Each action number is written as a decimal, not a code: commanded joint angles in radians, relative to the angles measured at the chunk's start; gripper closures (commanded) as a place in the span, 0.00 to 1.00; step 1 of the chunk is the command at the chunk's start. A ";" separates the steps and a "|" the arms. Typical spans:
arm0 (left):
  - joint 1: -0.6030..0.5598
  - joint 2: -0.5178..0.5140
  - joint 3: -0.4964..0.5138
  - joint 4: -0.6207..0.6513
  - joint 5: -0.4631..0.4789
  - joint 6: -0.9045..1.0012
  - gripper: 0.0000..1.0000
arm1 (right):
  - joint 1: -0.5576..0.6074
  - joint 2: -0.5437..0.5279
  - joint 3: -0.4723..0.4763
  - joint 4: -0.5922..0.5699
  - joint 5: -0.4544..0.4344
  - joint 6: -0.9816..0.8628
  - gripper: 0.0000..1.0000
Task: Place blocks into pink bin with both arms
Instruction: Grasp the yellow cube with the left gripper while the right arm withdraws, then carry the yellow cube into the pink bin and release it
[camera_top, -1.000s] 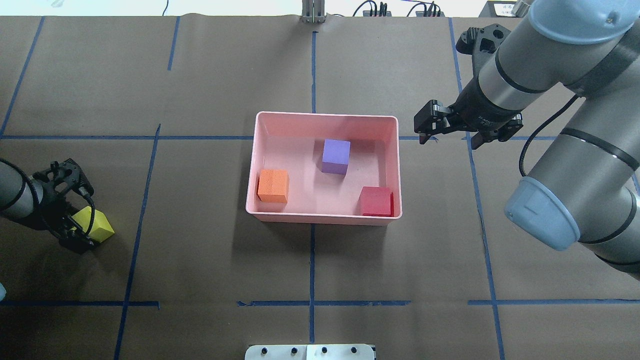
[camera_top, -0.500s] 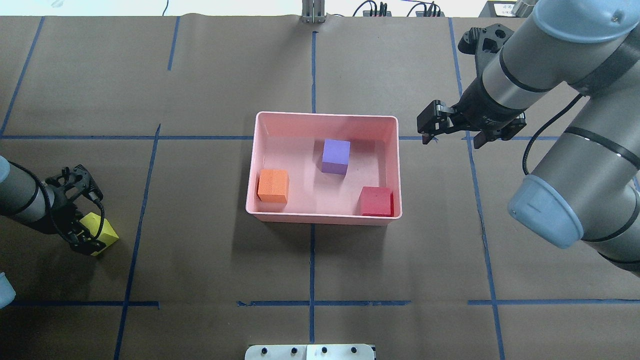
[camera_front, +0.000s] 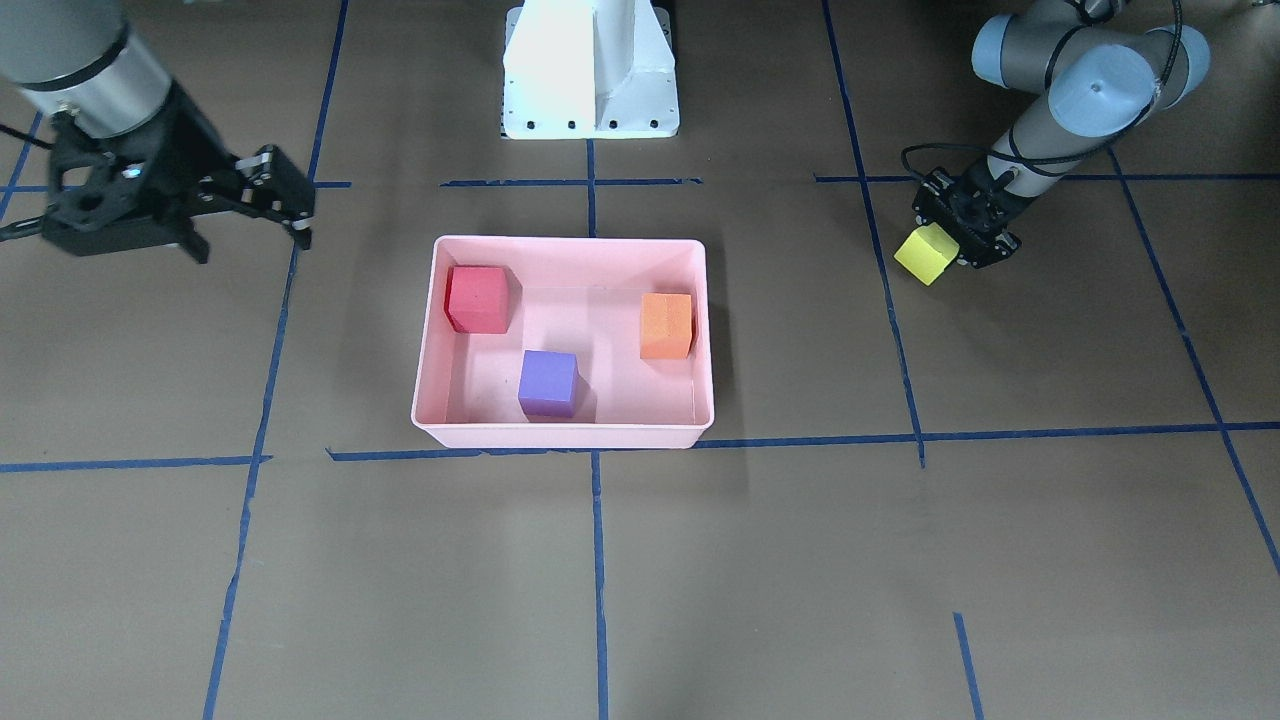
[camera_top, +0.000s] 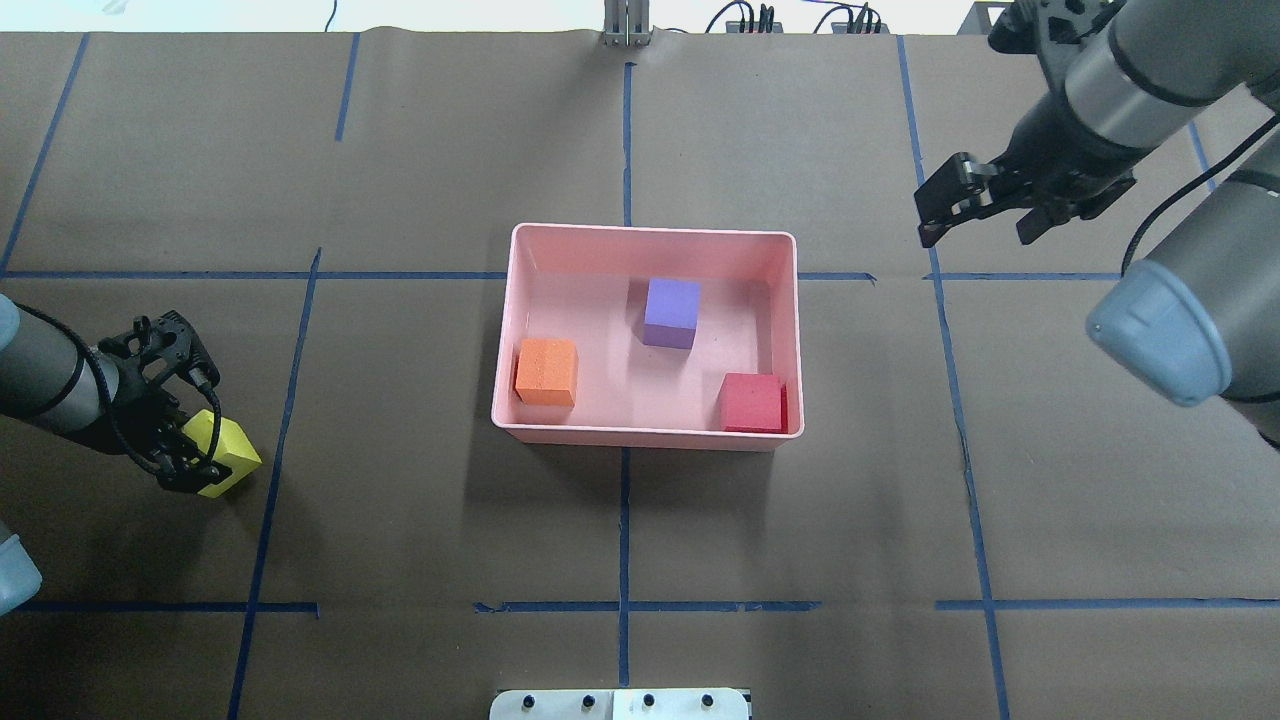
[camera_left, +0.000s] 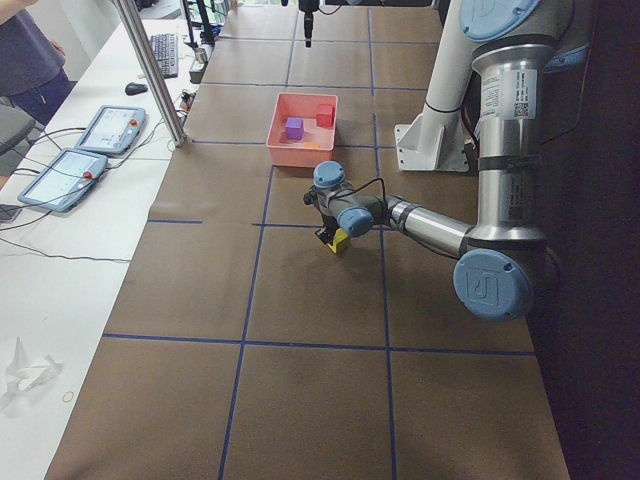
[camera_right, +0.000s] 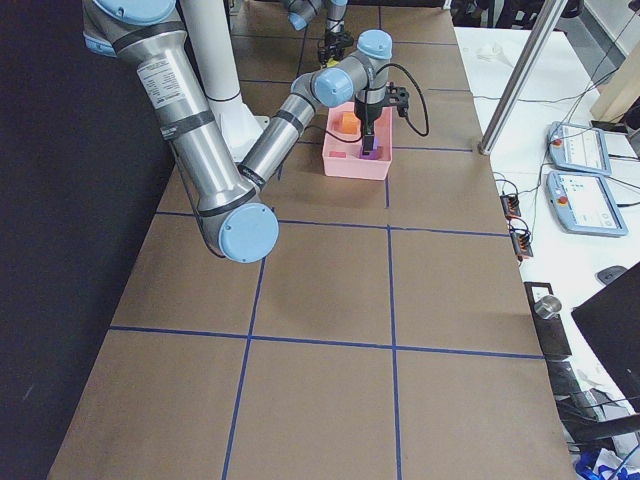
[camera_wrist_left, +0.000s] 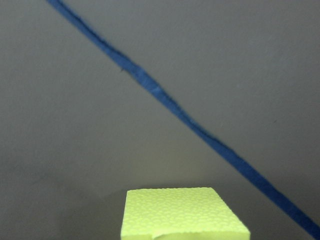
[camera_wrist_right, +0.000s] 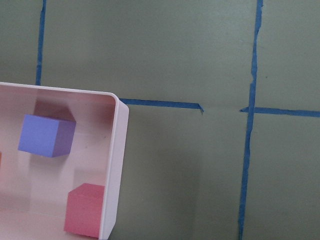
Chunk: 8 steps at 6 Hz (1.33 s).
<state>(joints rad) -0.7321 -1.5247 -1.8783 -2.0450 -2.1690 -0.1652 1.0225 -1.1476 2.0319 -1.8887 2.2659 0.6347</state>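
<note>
I logged the shallow pale-pink plastic bin (camera_top: 650, 231) sitting mid-table on the brown paper-covered table (camera_top: 400, 150), straddling a blue tape line (camera_top: 624, 520). Three of the small matte cubes were inside it: the orange block (camera_top: 546, 371) against the wall on the robot's left; the purple block (camera_top: 671, 312) near the middle, toward the far wall; the red block (camera_top: 752, 402) tucked in the near corner on the robot's right. None of the three touched another.

The yellow block (camera_top: 232, 455) was outside the bin, well apart from it on the robot's left; the left gripper (camera_top: 205, 450) was clamped on it, black fingers on opposite faces, cube turned cornerwise to the tape grid. I couldn't tell whether the cube touched the paper (the left wrist view showed only its top face low in frame, with a tape line crossing diagonally behind).

The right gripper (camera_top: 975, 235) hung over bare paper past the bin's far right corner, clear of the rim; its fingers were spread apart with nothing between them. The right wrist view took in that corner of the bin, with the purple and red blocks inside; the front-facing view agreed, with the right gripper beside the bin, not over it.
</note>
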 joint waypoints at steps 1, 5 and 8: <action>-0.045 -0.084 -0.027 0.055 0.000 -0.061 0.46 | 0.153 -0.105 -0.044 -0.001 0.075 -0.384 0.00; -0.012 -0.698 -0.010 0.696 0.003 -0.438 0.46 | 0.397 -0.350 -0.088 0.000 0.099 -0.972 0.00; 0.150 -1.015 0.253 0.689 0.140 -0.761 0.33 | 0.484 -0.510 -0.087 0.013 0.089 -1.119 0.00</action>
<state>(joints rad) -0.6412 -2.4680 -1.6976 -1.3532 -2.0998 -0.8575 1.4765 -1.6153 1.9439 -1.8771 2.3565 -0.4509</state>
